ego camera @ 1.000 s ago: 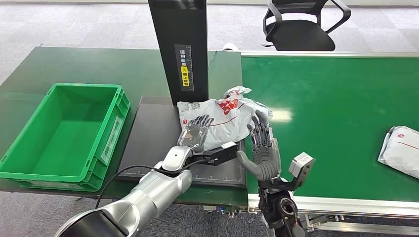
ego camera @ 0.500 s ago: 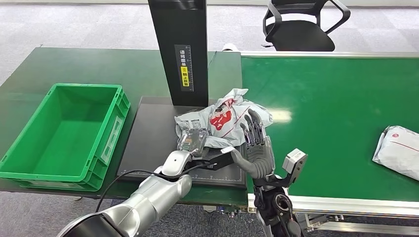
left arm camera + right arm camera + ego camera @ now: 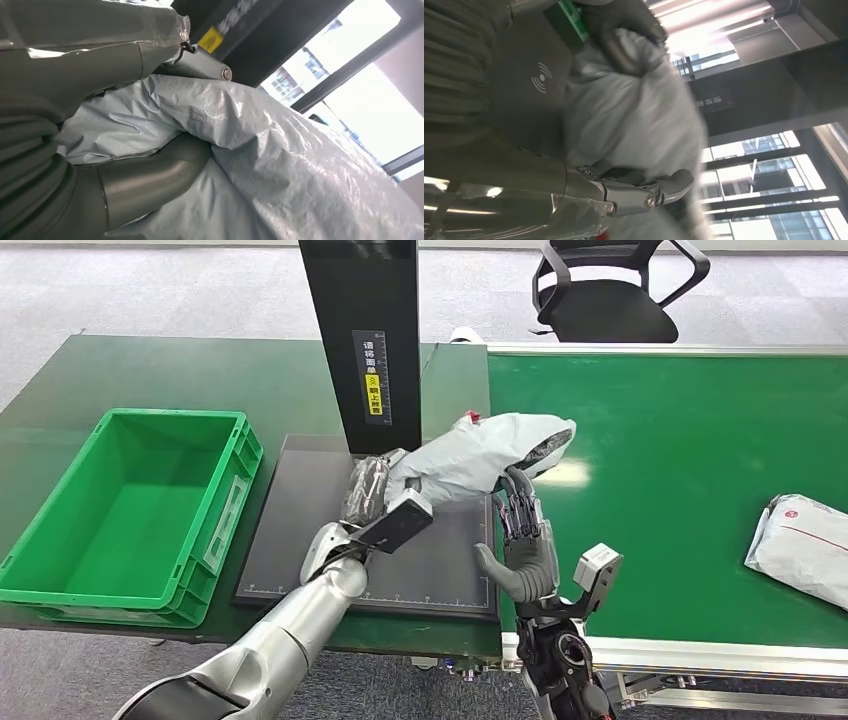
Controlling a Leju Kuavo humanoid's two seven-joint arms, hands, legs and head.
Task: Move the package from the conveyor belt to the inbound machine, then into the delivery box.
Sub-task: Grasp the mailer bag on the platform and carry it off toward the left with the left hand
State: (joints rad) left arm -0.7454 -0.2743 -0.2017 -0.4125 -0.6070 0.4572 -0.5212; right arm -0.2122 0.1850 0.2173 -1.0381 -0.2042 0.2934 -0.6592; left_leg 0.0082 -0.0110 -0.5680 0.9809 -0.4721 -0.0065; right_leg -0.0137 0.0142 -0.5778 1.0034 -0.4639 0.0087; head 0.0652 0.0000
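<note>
A grey plastic package [image 3: 480,452] hangs tilted in the air above the right part of the inbound machine's black platform [image 3: 300,530]. My left hand [image 3: 372,488] grips its lower left end; in the left wrist view the thumb [image 3: 150,175] presses into the crumpled package [image 3: 280,150]. My right hand [image 3: 522,540] stands upright at the platform's right edge, fingers straight, with the fingertips [image 3: 512,502] touching the package's underside. In the right wrist view those fingers [image 3: 644,196] lie against the package [image 3: 634,115]. The green delivery box [image 3: 130,500] stands left of the platform.
The machine's black pillar [image 3: 365,340] rises just behind the package. The green conveyor belt [image 3: 680,440] lies to the right, with a second white package [image 3: 800,550] near its right edge. A black office chair [image 3: 610,290] stands behind the belt.
The package has been lifted off the platform and turned over, its grey side now showing. My left hand has risen and moved left with it; my right hand has stayed near the platform's edge.
</note>
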